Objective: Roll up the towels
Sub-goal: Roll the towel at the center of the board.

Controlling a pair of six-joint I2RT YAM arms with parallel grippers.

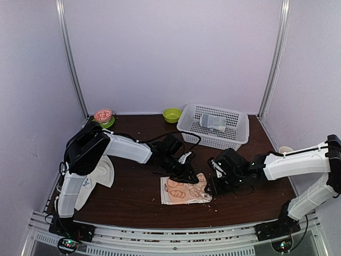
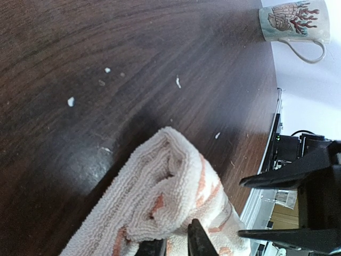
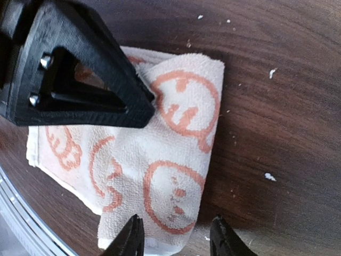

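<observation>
The cream towel with orange-pink cartoon faces [image 1: 184, 191] lies folded at the table's front centre. My left gripper [image 1: 190, 175] is at its far edge, shut on a raised fold of the towel [image 2: 160, 197], with the cloth pinched between the fingertips [image 2: 200, 242]. My right gripper [image 3: 176, 242] is open at the towel's right end [image 3: 170, 176], and the towel's corner lies between its two fingertips without being pinched. The plain cream-white towel [image 1: 106, 170] lies at the left, partly under my left arm.
A white basket [image 1: 234, 133] at the back right holds a grey-blue rolled towel [image 1: 213, 122]. A green bowl [image 1: 171, 114] and a pink bowl on a green plate [image 1: 103, 116] stand along the back. A patterned mug [image 2: 295, 24] lies at the right edge. Crumbs dot the wood.
</observation>
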